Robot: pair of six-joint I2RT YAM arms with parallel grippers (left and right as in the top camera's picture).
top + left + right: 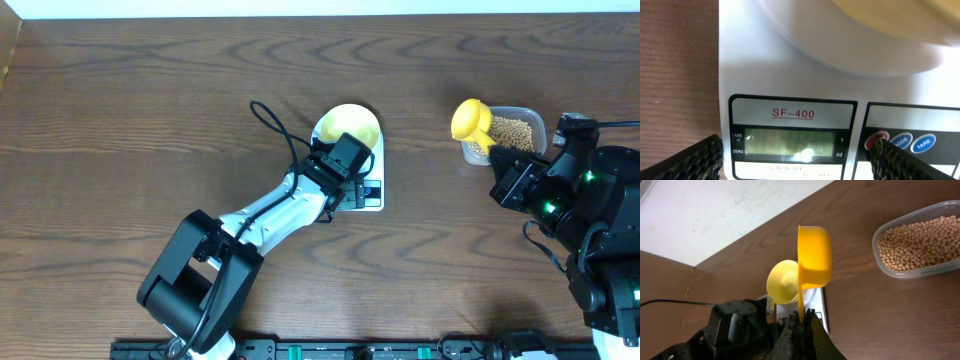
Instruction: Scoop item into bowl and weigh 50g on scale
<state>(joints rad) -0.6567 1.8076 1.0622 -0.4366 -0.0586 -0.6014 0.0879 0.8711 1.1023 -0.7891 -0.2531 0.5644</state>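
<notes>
The left gripper point(797, 147), fingers spread wide and empty, hovers at the front of the white rounded-rectangular digital scale point(790, 75) with one fingertip at its red button point(880, 137). This looks like switching on or zeroing, so a light, straight press should avoid nudging the small, seemingly empty pale-yellow shallow bowl point(350, 125) on the platform. The right gripper point(802, 325) is clamped on a bright yellow plastic scoop point(814, 255) held well above the level of the clear rounded-rectangular plastic container point(536, 122), which holds all the tiny tan beans point(920, 240).

The scale point(790, 75) reads SF-400, TARE, ZERO, OZ, CAPACITY; buttons point(923, 143) MODE, TARE.
</notes>
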